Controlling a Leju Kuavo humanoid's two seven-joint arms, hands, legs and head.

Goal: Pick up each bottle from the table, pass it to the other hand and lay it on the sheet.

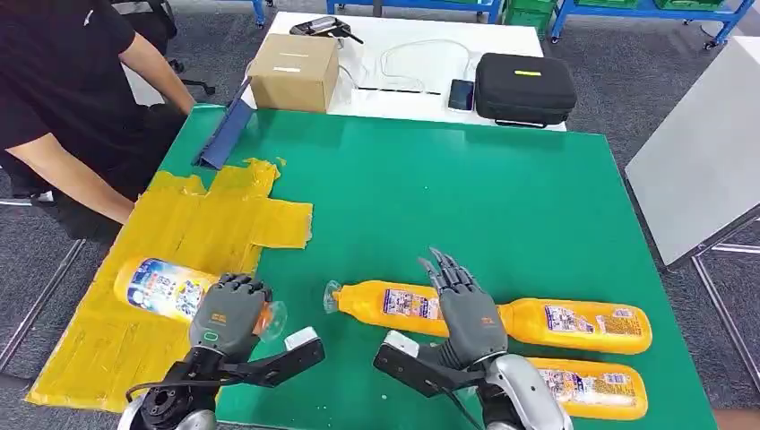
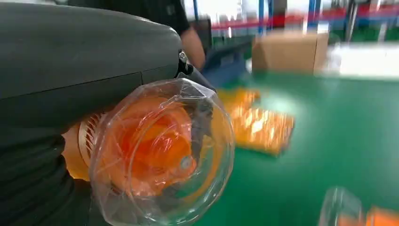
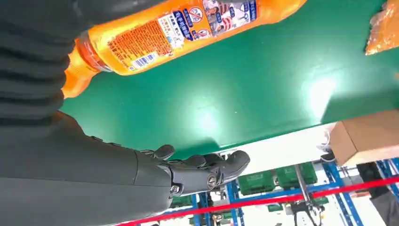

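The left robot hand [image 1: 231, 309] grips a bottle [image 1: 166, 288] (clear cap toward the centre) over the yellow sheet [image 1: 193, 224] edge. Right of the sheet, the right robot hand [image 1: 462, 300] is empty, fingers spread, above a second bottle [image 1: 394, 305] lying on the green table [image 1: 466, 197].

- Your left hand [image 1: 229, 309] is curled around a bottle [image 1: 166, 288], fingers wrapped over the neck end, the clear cap poking out past your knuckles.
- In the left wrist view, that cap sits right in front of the grey ribbed cover [image 2: 70, 70], the hand's grip hidden behind it.
- Your left arm comes up from the lower edge, wrist angled in toward the middle.
- Your right hand [image 1: 464, 300] is empty, palm down, fingers [image 1: 445, 267] stretched forward and slightly fanned.
- The right wrist view shows those fingers [image 3: 207, 170] extended with nothing between them.
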